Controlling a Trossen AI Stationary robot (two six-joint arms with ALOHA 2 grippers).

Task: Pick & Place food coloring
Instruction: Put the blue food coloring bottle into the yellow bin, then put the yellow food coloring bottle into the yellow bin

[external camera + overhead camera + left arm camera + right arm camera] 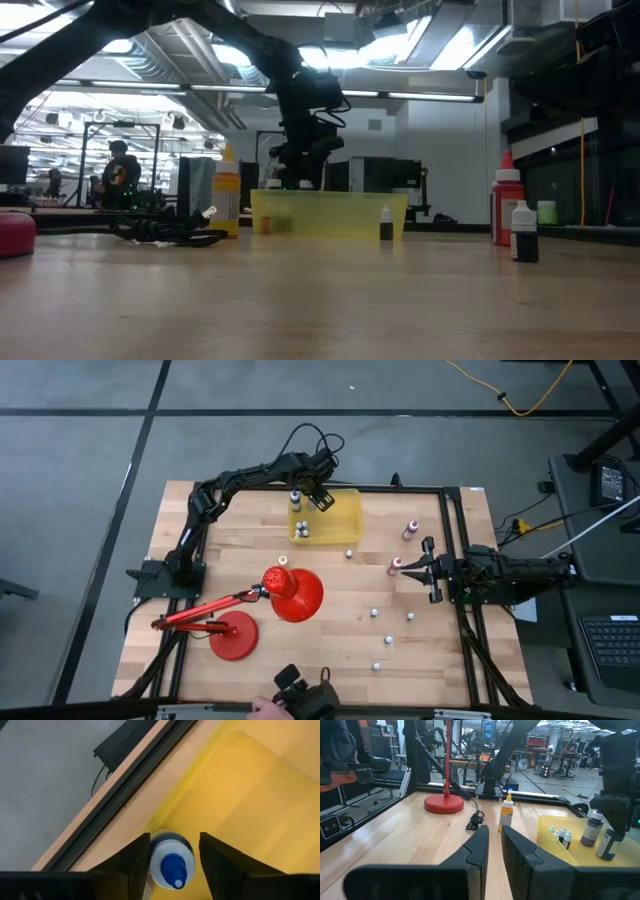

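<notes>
The left gripper hangs over the far-left corner of the translucent yellow bin at the far side of the table, its fingers spread to either side of a blue-capped food coloring bottle that stands inside the bin beside its wall; whether the pads actually touch the bottle cannot be told. A few more small bottles sit together in the near-left part of the bin. The right gripper waits well above the right side of the table, its fingers close together with only a narrow slit between them and nothing held. Just beside it stands a pink bottle, another pink one farther off toward the far edge, and several tiny white-capped bottles lie scattered across the near-right of the table. A red desk lamp stands on the near-left part
</notes>
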